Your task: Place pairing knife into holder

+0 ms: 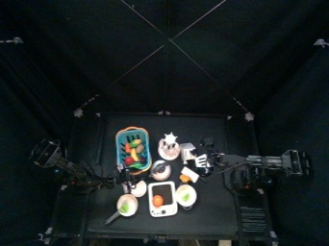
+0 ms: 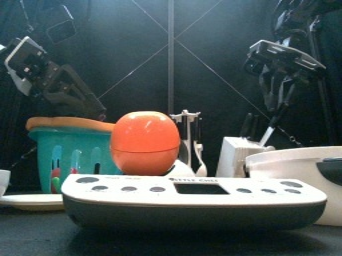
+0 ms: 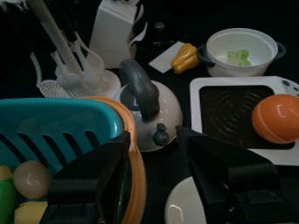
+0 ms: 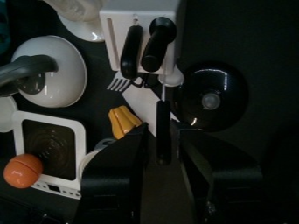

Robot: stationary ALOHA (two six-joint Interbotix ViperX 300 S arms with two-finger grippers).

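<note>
right gripper [image 4: 163, 131]: seen in its wrist view just short of the holder [image 4: 112, 26]. a slim dark strip runs up its middle toward that block. the gripper is open, not clamped on the strip. nothing is touched.

holder: small pale block with two dark handles [image 4: 156, 35] standing in it. which of them is the knife cannot be told. in the top view it is placed right of centre [image 1: 194, 153]; in the front view, right of centre behind the scale [image 2: 238, 152].

left gripper [image 3: 163, 166]: spread wide, nothing held, poised over the rim of the teal basket [image 3: 52, 112].

shown by the right wrist view: fork [image 4: 117, 83] and black disc [image 4: 212, 96] beside the holder.

shown by the left wrist view: pale kettle [image 3: 149, 112] and a bowl with something green in it [image 3: 240, 48].

shown large by the front view: orange ball [image 2: 144, 141] on the white scale [image 2: 187, 200], lower centre of the frame.
</note>
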